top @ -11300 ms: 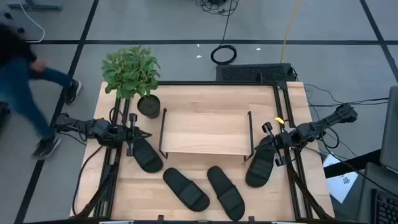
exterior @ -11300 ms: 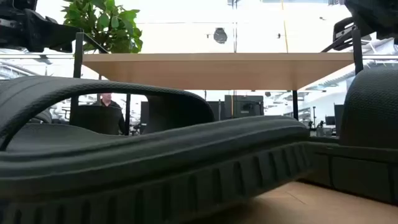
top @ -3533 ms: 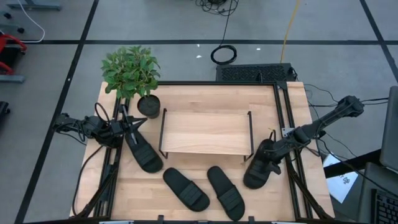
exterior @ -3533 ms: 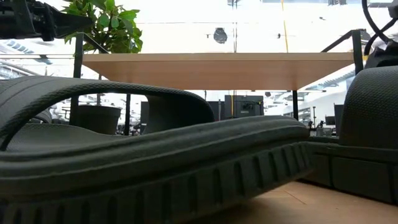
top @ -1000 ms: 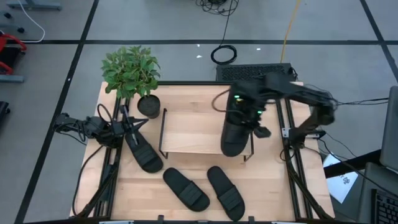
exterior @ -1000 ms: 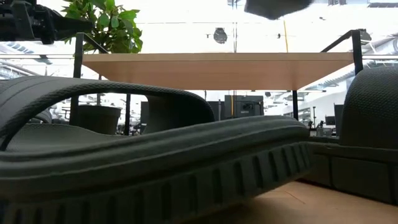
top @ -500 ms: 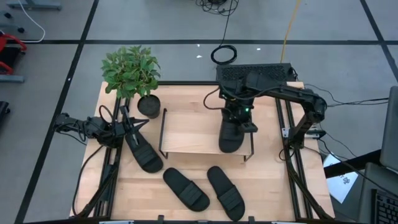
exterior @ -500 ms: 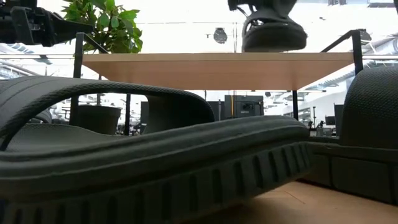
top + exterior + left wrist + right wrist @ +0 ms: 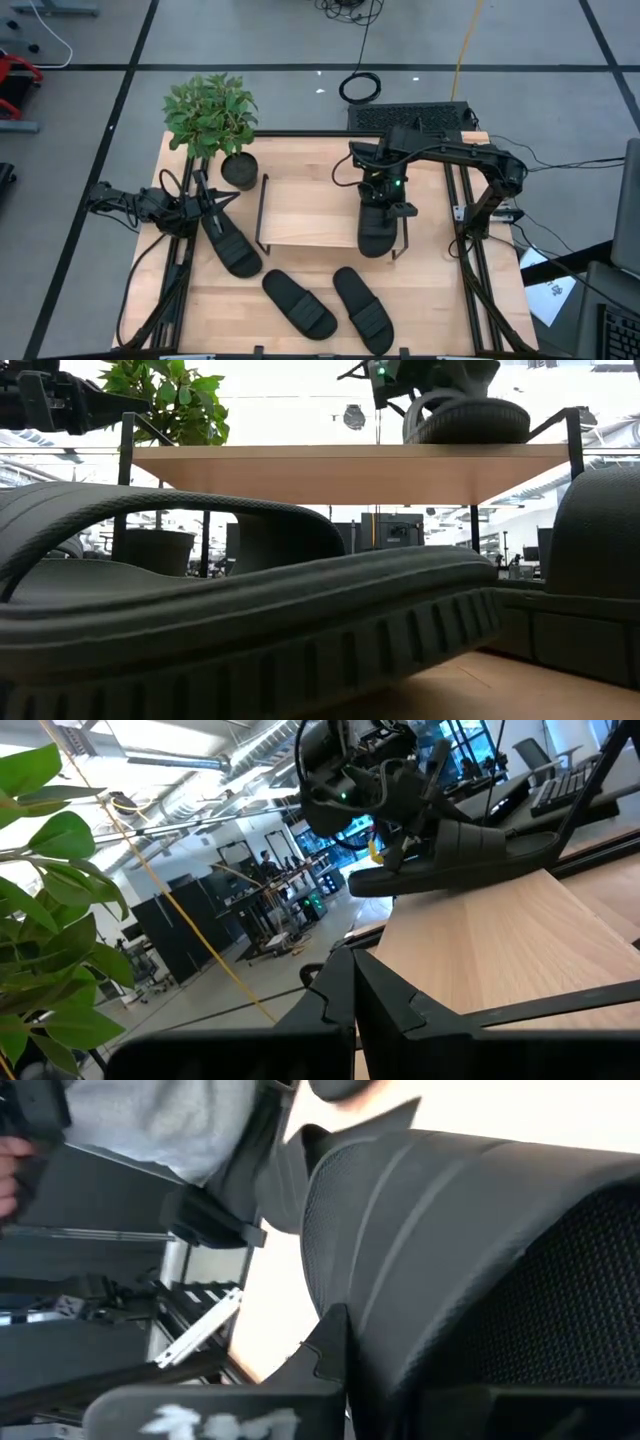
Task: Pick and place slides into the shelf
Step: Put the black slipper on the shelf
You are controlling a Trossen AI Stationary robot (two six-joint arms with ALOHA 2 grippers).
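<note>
Right now one slide (image 9: 377, 227) lies on the shelf (image 9: 310, 213), at the right end of its wooden top board, with its length running front to back. From the low camera its sole (image 9: 470, 420) sits flat on the board's upper face. The right gripper (image 9: 381, 187) is over the slide's rear part, the arm reaching in from the table's right side. Its fingers are all but closed — pinched on the slide's strap, which fills the right wrist camera just ahead of the dark fingers (image 9: 330, 1342).

Three more slides lie on the table (image 9: 440, 310). One (image 9: 229, 240) lies just left of the shelf, slanted, its rear end below the left gripper (image 9: 208, 203). That gripper is held up high at the table's left edge, near the plant pot (image 9: 239, 170), with its fingers (image 9: 340, 1000) fully closed; I cannot tell whether they have hold of the slide beneath them. The other two — one (image 9: 298, 304) to the left, one (image 9: 362, 310) to the right — lie side by side in front of the shelf, both slanted the same way, near each other but apart.

A leafy plant (image 9: 209, 113) rises from the pot at the table's back left corner. From the left wrist camera the slide on the shelf (image 9: 450, 855) shows across the board with the right gripper (image 9: 400, 820) at it.
</note>
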